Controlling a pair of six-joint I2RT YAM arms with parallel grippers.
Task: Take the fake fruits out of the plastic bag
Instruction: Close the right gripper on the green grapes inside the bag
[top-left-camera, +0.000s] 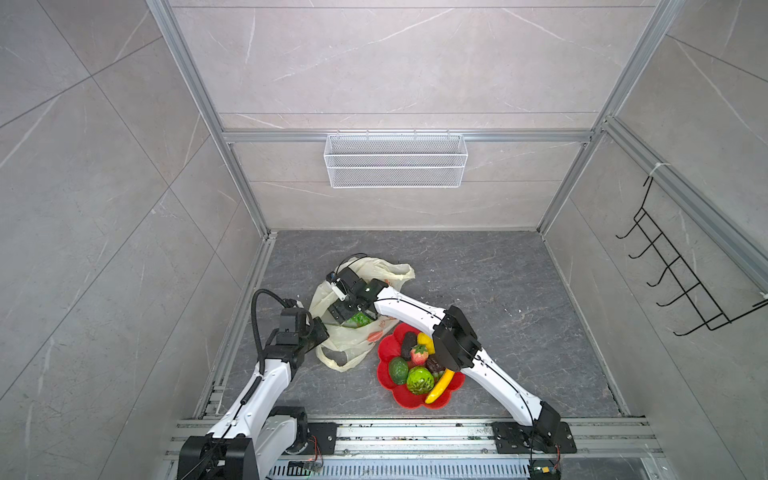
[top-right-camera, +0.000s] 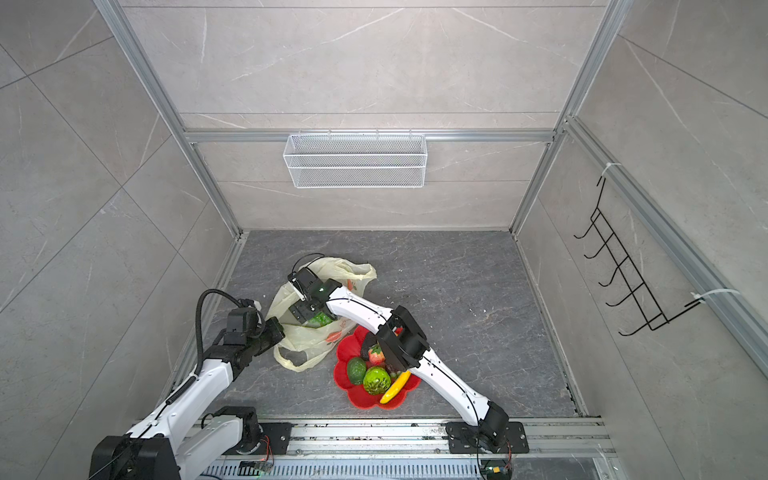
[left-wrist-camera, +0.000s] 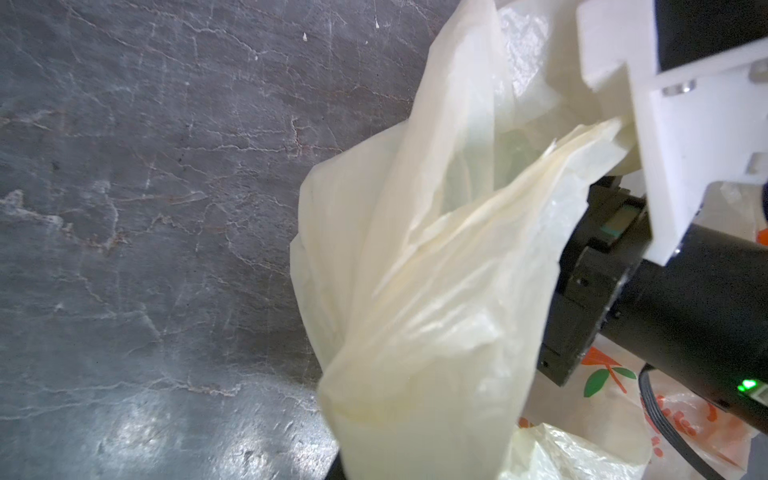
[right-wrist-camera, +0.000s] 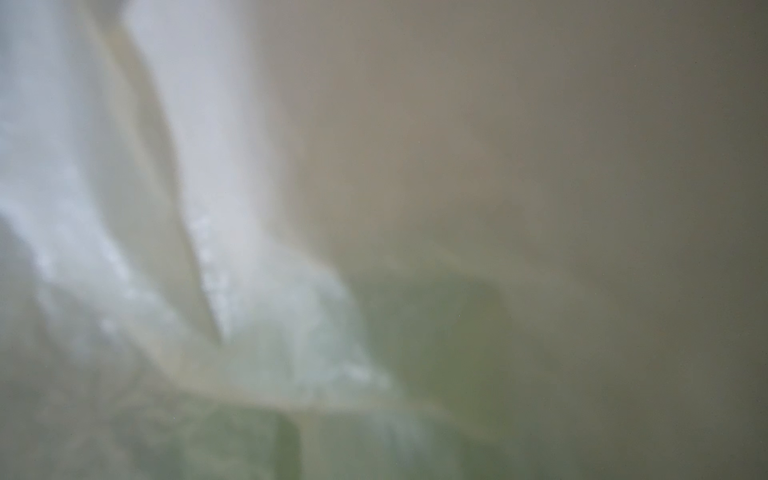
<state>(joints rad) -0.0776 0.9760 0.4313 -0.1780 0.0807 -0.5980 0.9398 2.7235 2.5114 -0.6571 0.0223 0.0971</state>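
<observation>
left gripper (top-left-camera: 325, 332): clamped on bag (top-left-camera: 353, 347) rim | right gripper (top-left-camera: 348, 315): inside bag at grapes (top-left-camera: 361, 320), jaws hidden, cannot tell | other fruits (top-left-camera: 419, 380): on plate (top-left-camera: 385, 347) | handling: grapes light, glossy, probably slippery; pinch across bunch, clear of thin clingy film

No word, number or brand can be read anywhere. The plastic bag (top-left-camera: 349, 341) carries orange-red prints (top-left-camera: 376, 334) on its side at about four o'clock in both top views, there mere smudges. The left wrist view shows them closer, with a green leaf shape (left-wrist-camera: 598, 380), yet too creased and blurred to read as letters. The right wrist view is all blur.
</observation>
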